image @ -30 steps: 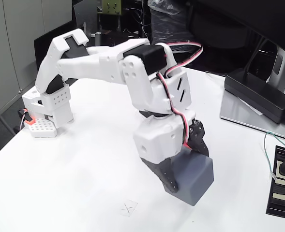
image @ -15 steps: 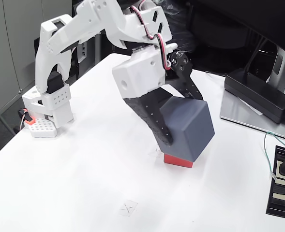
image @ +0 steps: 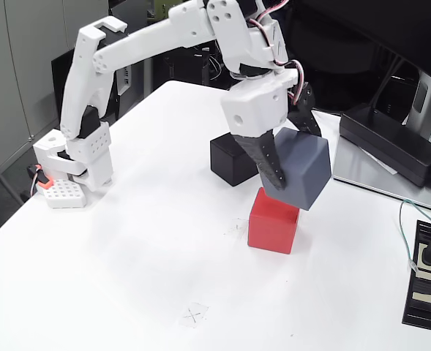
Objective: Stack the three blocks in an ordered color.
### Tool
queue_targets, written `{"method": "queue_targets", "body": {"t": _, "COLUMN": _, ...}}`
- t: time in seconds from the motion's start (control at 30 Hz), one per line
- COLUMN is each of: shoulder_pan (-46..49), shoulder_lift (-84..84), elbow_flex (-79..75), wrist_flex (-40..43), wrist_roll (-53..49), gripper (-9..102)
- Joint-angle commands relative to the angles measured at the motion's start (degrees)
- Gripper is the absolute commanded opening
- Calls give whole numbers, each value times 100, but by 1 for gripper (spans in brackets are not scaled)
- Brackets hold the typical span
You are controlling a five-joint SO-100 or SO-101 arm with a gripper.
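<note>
Grey block (image: 297,170) is clamped tilted in the gripper (image: 292,164), and we see it has risen off the table since a second ago, now hanging just above the red block (image: 273,221) mid-table. Black block (image: 235,157) sits behind, toward the table's (image: 127,248) far edge; placing grey on red looks next. No readable labels.

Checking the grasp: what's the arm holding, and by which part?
The grey block, tilted above the red block, with the jaws clamped on two opposite faces.
</note>
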Motion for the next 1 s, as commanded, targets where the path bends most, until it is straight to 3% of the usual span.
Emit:
{"method": "queue_targets", "body": {"t": 0.0, "shoulder_pan": -193, "shoulder_lift": 378, "elbow_flex": 211, "wrist_flex": 18, "wrist_roll": 202, "gripper": -1}}
{"method": "queue_targets", "body": {"t": 0.67, "shoulder_pan": -299, "shoulder_lift": 369, "elbow_flex": 1063, "wrist_flex": -44, "wrist_roll": 255, "gripper": -1}}
{"method": "queue_targets", "body": {"t": 0.97, "shoulder_pan": -264, "shoulder_lift": 360, "elbow_flex": 1072, "wrist_flex": -53, "wrist_roll": 272, "gripper": 16}}
